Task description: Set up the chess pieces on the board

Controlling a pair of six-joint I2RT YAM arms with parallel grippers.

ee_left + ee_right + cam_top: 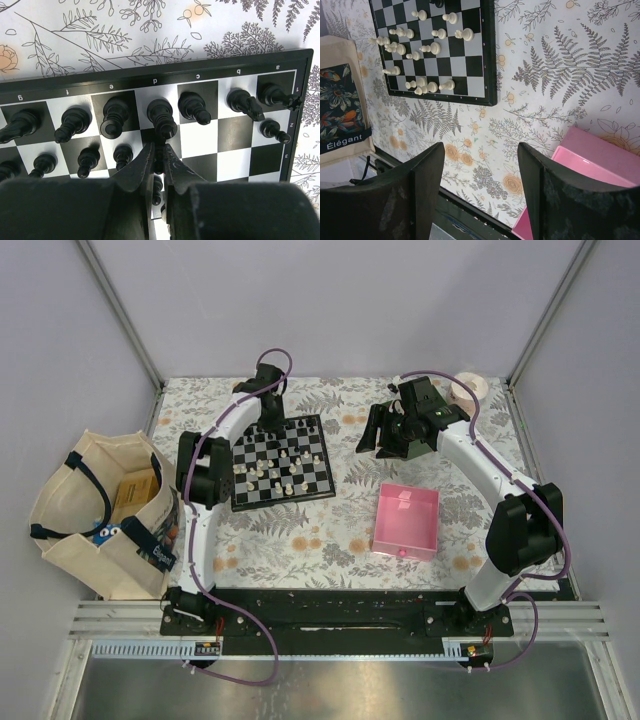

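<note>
We held our left end effector [159,150] pinched shut on what looked like a little black pawn [158,186], setting it on its square of the board [150,80]. Just past the tips stood the black back row [162,117], so the pawn belonged in front. Our right end effector [481,185] hung open and empty, with the pink tray [590,160] beside it.

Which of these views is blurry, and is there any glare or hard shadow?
Top external: even soft light, no glare, the chess pieces too small to read. Left wrist: black pieces crisp, left gripper a dark soft-edged mass. Right wrist: the board sharp, right gripper blurred up close.
</note>
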